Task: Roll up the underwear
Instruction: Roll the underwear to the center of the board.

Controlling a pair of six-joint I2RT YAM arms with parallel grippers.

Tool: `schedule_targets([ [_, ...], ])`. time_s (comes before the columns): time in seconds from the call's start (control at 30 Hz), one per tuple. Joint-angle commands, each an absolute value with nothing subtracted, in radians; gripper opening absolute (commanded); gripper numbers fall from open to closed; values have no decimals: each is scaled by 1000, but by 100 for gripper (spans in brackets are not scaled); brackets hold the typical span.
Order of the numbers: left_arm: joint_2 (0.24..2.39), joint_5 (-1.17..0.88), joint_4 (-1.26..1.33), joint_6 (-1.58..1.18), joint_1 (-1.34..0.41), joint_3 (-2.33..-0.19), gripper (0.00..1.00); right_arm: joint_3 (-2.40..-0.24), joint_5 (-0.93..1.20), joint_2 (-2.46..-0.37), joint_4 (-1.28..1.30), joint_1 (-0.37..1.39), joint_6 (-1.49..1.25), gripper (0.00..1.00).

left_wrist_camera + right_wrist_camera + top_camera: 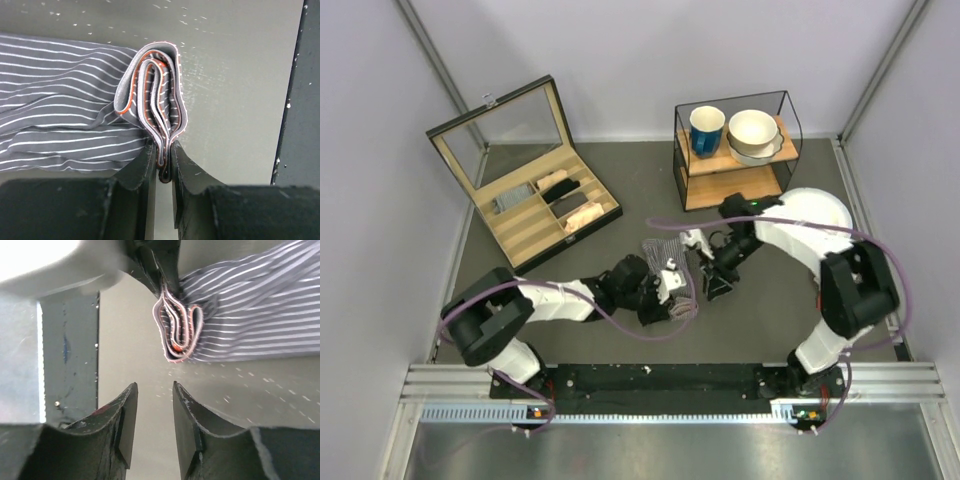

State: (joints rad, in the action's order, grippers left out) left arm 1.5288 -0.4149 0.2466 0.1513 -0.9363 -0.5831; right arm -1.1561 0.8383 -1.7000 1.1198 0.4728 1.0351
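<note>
The underwear (60,115) is grey cloth with white pinstripes and lies on the grey table. Its near end is folded into a loose roll (152,95) with an orange-red edge. My left gripper (164,159) is shut on the bottom of that roll. In the top view the underwear (660,248) lies at mid-table with my left gripper (682,298) at its near end. My right gripper (153,387) is open and empty, a short way to the right of the roll (176,330) and apart from it. It sits just right of the cloth in the top view (712,282).
An open wooden compartment box (535,200) with fabric rolls stands at the back left. A wire-framed shelf (735,185) holding a blue mug (706,130) and bowls (753,132) stands at the back right. A black rail (660,380) runs along the near edge.
</note>
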Motion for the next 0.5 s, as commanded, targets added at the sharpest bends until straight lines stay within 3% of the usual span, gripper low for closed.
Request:
schedule_targets([
  [0.0,1581,-638,229,3,-844,-624,13,-1063,890,-1458,999,403,1072,40],
  [0.2,1686,-816,216,-161,-727,-706,12,-763,947,-1195,827,440,1377,72],
  [0.33,1770,-893,248,-254,-689,-741,12,-643,824,-1086,616,563,1342,75],
  [0.47,1816,-897,276,-326,-666,-755,11,-612,610,-1132,447,696,1270,73],
])
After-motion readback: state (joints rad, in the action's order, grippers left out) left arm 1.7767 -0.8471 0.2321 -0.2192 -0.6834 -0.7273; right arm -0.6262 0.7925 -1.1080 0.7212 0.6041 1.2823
